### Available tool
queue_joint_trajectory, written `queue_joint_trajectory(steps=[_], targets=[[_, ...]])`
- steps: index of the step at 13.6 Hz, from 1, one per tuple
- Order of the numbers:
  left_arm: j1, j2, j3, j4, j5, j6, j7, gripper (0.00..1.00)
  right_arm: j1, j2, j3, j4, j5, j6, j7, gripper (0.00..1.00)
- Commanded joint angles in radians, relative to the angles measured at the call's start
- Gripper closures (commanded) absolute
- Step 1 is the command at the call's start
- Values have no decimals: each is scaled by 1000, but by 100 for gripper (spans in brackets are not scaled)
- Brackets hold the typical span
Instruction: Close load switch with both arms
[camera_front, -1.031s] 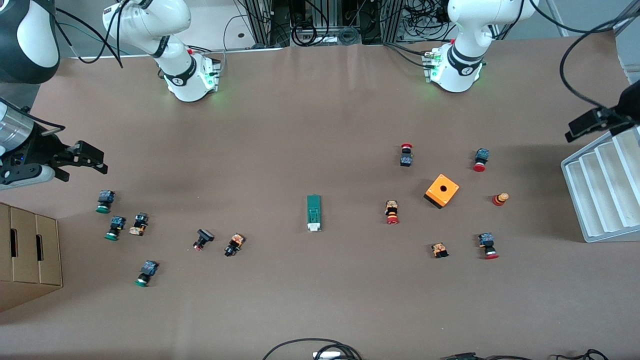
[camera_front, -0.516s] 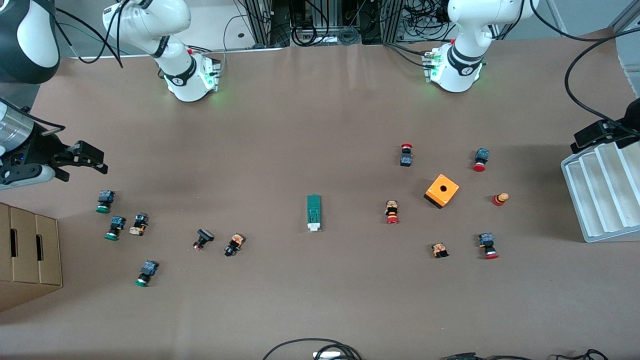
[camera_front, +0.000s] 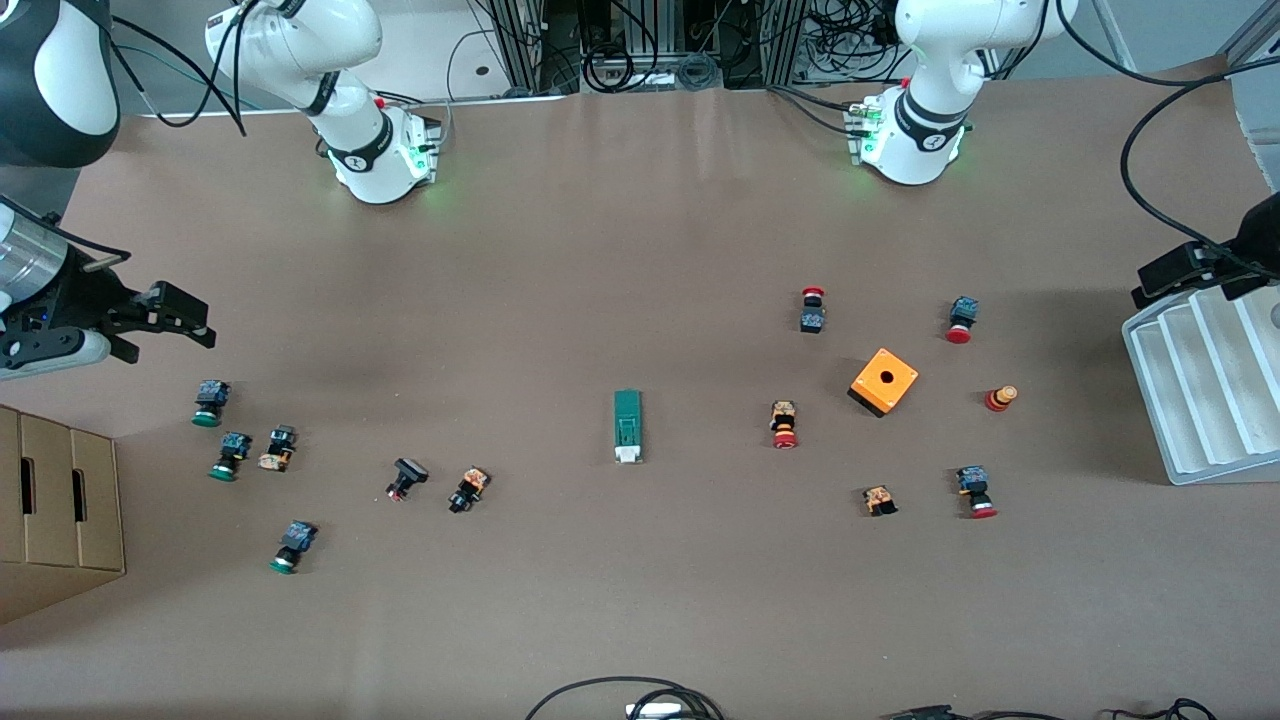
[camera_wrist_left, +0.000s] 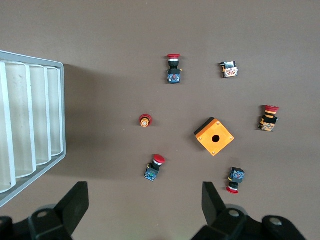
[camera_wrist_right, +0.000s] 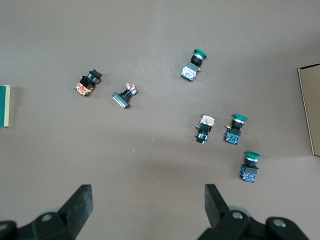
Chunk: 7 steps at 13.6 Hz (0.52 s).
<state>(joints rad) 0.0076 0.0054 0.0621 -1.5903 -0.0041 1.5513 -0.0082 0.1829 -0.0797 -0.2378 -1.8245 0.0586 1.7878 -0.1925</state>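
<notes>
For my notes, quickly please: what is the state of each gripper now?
Left gripper: open, holding nothing, over the table near the white tray.
Right gripper: open, holding nothing, above the green-capped pushbuttons.

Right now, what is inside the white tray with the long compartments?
The white tray shows only bare compartments in the left wrist view; nothing lies in them. One end runs out of view, and the left gripper, open above the table, hides none of it.

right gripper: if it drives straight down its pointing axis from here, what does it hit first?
Likely bare table. The right gripper is open and points down at brown surface between its fingers; the nearest part, an orange-bodied pushbutton, sits off that line. Depth is uncertain.
</notes>
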Motion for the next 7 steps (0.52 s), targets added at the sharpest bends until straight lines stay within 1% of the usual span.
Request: queue_joint_trajectory(steps=[1, 4, 7], targets=[[2, 15, -21, 26, -14, -5, 2, 0, 12, -17, -8, -12, -22, 5, -7, 0], [3, 33, -21, 53, -8, -7, 7, 0, 12, -17, -8, -12, -22, 8, -5, 0], [0, 35, -21, 55, -8, -8, 7, 0, 12, -17, -6, -13, -22, 12, -5, 0]])
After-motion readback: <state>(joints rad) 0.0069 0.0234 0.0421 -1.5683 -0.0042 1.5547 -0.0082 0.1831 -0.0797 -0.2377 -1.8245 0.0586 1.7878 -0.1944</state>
